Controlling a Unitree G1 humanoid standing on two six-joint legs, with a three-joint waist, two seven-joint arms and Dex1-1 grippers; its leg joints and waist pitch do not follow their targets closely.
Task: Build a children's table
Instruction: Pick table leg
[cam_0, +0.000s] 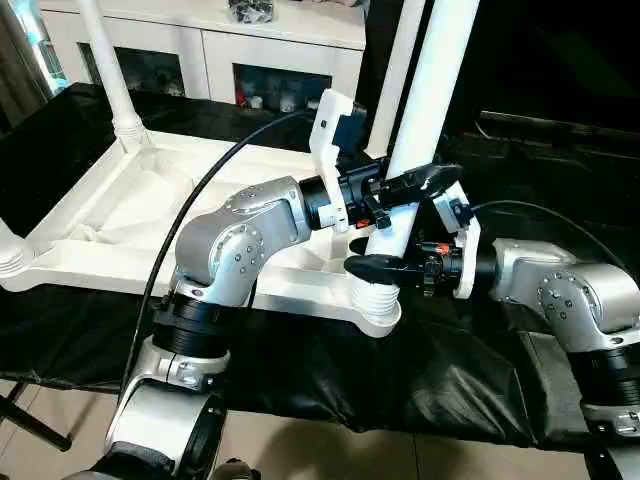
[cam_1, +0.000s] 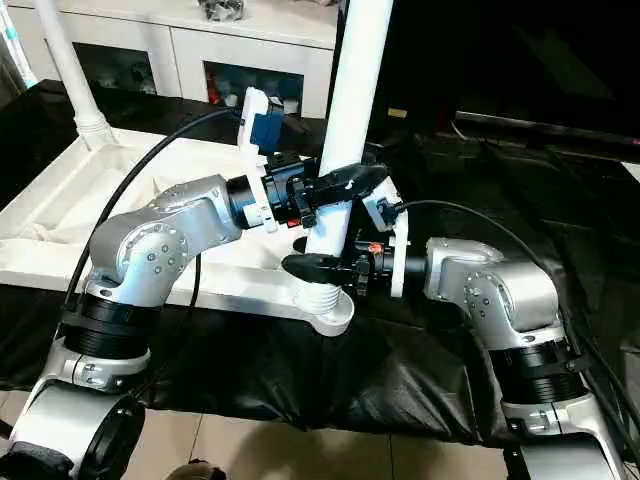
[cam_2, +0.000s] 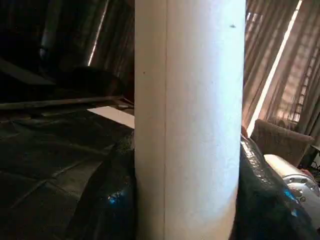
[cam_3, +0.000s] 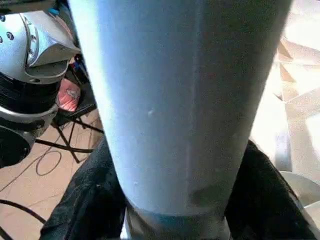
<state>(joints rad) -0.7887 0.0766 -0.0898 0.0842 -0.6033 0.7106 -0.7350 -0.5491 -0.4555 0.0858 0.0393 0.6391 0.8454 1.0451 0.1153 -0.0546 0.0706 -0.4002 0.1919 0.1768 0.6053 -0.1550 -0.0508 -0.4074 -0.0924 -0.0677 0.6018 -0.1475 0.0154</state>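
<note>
Children's table (cam_0: 150, 215) lies upside down with 4 legs up; both the left gripper (cam_0: 405, 190) and right gripper (cam_0: 385, 265) jaws clasp the near leg (cam_0: 425, 110) in its socket (cam_0: 375, 300).

Near-corner leg (cam_0: 425, 110) cut off by top edge; threaded foot (cam_0: 377, 297) partly hidden behind right gripper (cam_0: 392, 264). Far legs (cam_0: 108, 70) cropped at top. Cabinet (cam_0: 215, 45) contents too small to identify.

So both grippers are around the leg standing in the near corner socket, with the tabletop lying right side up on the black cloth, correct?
Not quite. The tabletop lies upside down: the left eye view shows its ribbed underside facing up. The rest holds: the left gripper and right gripper are around the leg in the near corner socket, on the black cloth.
</note>
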